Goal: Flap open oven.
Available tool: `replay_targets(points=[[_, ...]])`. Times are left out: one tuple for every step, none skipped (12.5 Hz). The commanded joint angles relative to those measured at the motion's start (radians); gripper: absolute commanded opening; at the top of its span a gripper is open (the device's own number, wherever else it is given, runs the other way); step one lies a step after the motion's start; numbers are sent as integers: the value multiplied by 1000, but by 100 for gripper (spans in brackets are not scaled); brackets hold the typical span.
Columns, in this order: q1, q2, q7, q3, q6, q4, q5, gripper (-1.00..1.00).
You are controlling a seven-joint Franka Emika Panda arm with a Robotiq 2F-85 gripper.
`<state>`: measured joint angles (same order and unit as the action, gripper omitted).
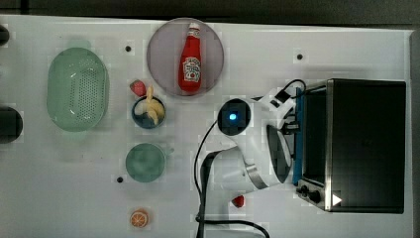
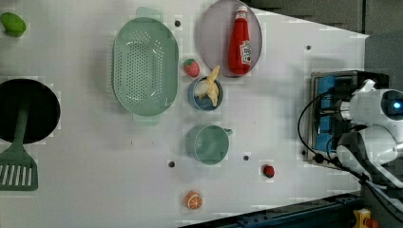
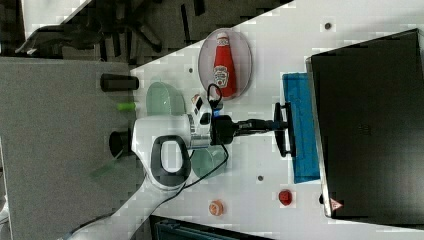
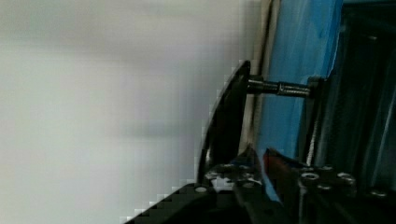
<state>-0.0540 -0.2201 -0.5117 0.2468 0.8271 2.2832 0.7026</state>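
Observation:
The oven (image 1: pixel 364 144) stands at the top view's right, with a black top, a silver frame and small black knobs (image 1: pixel 309 192). Its blue-tinted door (image 3: pixel 300 95) leans a little away from the frame. The black bar handle (image 3: pixel 285 142) sits on the door's front. My gripper (image 3: pixel 274 123) reaches steeply down to that handle. In the wrist view my gripper (image 4: pixel 258 158) has its fingertips close together, tucked between the handle (image 4: pixel 224 121) and the blue door (image 4: pixel 299 56). Nothing shows between the fingertips.
A ketchup bottle (image 1: pixel 190 59) lies on a grey plate (image 1: pixel 161 44). A green colander (image 1: pixel 78 89), a bowl with a banana (image 1: pixel 148 111), a green cup (image 1: pixel 145 162), an orange slice (image 1: pixel 139 218) and two strawberries (image 1: pixel 138 88) (image 1: pixel 238 201) lie on the white table.

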Motion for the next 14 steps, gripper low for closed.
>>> replay_targets(points=[[-22,-55,167,-35,-10,13,15,-65],[-27,-76,173,-43,-10,11,14,-65],[-34,-99,189,-49,-10,7,15,-65],[-43,-123,222,-52,-10,0,20,-65],[-53,-149,272,-55,-10,-9,42,-65],[-66,-178,325,-56,-10,-17,75,-65],[-78,-208,374,-57,-10,-27,104,-65],[-88,-236,411,-58,-6,-37,121,-65],[-99,-261,429,-59,1,-46,123,-65],[-108,-282,439,-59,1,-56,123,-65],[-115,-296,439,-59,3,-67,123,-65],[-119,-304,439,-57,2,-77,123,-65],[-120,-307,439,-58,2,-81,123,-65],[-123,-307,439,-61,3,-82,123,-65]])
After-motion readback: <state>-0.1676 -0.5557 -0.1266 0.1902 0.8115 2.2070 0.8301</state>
